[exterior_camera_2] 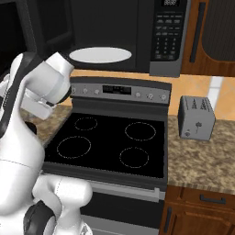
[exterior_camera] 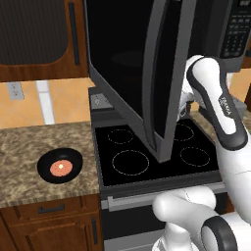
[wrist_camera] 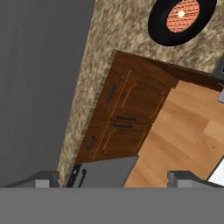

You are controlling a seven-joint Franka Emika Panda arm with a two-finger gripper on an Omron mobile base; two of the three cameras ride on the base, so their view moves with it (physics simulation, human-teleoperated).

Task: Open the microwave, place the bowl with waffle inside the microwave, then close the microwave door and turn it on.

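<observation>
- While the hand hangs beside the swung-out microwave door [exterior_camera: 147, 73], the fingers [wrist_camera: 46, 178] stand well apart in the hand view, nothing between them.
- Hand view: grey door face on one side, bowl with waffle [wrist_camera: 181, 19] at the far corner, speckled worktop [wrist_camera: 109, 52], wood cabinets [wrist_camera: 127, 113] and floor beyond.
- Left base view: door stands at an angle, its long axis upright, over the stove [exterior_camera: 152, 152]; the arm's wrist sits just behind its free edge.
- Bowl rests flat on the worktop left of the stove, waffle [exterior_camera: 60, 168] face up at its centre.
- Right base view: microwave [exterior_camera_2: 124, 32] open, white plate [exterior_camera_2: 100, 55] inside, keypad at right; toaster [exterior_camera_2: 196, 117] on the right worktop.
</observation>
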